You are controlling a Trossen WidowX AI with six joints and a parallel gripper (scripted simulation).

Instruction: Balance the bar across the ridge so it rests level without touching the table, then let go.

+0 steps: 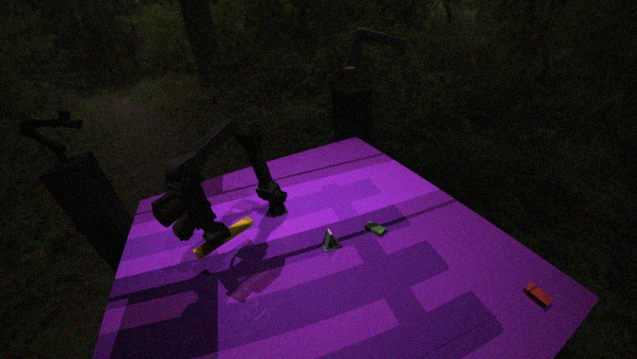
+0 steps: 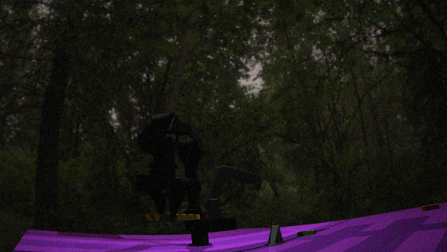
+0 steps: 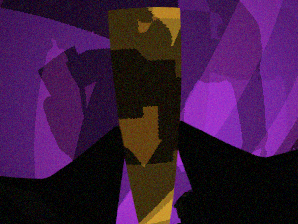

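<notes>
Gripper (image 1: 216, 241) (image 2: 168, 215) (image 3: 149, 129) held the yellow bar (image 1: 241, 227) (image 2: 188, 216) (image 3: 145, 85) near mid-length. Bar looked stiff, probably light; central grip judged best, slick faces might let it pivot.

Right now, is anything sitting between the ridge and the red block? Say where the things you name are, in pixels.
Yes, in the top view the green block (image 1: 375, 227) (image 2: 306, 232) lies between, much nearer the ridge (image 1: 330, 241) (image 2: 275, 235) than the red block (image 1: 537, 295) (image 2: 430, 206).

In top view, open air from bar (image 1: 241, 227) (image 2: 188, 216) (image 3: 141, 135) towards ridge (image 1: 329, 241) (image 2: 275, 236) at three o'clock; green block (image 1: 375, 228) (image 2: 306, 232) obstructs just beyond
</notes>
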